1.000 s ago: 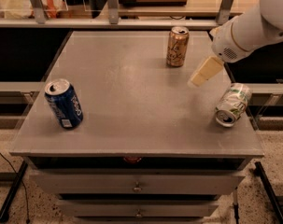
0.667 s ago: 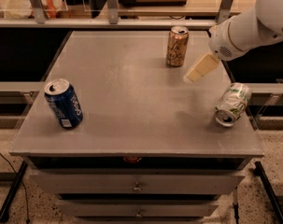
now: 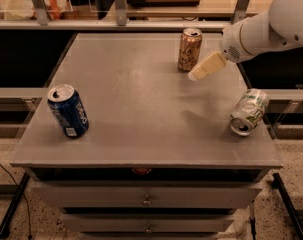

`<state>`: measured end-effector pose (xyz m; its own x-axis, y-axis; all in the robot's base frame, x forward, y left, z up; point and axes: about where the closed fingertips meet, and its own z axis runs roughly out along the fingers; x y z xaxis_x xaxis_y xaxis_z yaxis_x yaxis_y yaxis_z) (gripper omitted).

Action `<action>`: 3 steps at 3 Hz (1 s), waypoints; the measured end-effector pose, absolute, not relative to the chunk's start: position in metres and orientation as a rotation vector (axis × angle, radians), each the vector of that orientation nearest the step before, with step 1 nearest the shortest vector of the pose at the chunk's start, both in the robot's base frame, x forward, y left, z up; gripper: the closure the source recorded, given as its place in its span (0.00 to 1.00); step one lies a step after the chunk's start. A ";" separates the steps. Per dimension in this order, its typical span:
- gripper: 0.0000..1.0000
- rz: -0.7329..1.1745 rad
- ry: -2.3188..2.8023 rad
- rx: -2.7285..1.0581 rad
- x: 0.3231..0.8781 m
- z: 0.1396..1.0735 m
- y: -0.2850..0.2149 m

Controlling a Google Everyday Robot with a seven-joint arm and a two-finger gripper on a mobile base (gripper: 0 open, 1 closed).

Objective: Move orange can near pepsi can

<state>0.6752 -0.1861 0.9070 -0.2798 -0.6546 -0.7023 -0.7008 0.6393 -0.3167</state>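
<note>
One gripper just beside the upright orange can, seemingly empty, opening unclear; pepsi can well apart.

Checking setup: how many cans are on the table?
3: pepsi can front left; orange can back right; pale green can lying near right edge. Gripper hovers beside orange can.

Gripper: pale, just right of the orange can, over the table; whether it touches the can cannot be told.
Robot arm: cut off by the top and right edges.
Orange can lettering: too small to read.
Pepsi can: print on its white patch unreadable.
Drawers: lowest one cut off at the bottom edge.
Bags behind the table: cut off at the top, contents unclear.
</note>
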 end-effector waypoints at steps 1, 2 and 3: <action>0.00 0.099 2.014 -0.985 0.689 0.901 -0.177; 0.00 0.142 2.016 -0.940 0.702 0.897 -0.167; 0.00 0.184 2.016 -0.900 0.716 0.893 -0.158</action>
<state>0.7159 -0.1584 0.8927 -0.3364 -0.5254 -0.7815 -0.6584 0.7245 -0.2037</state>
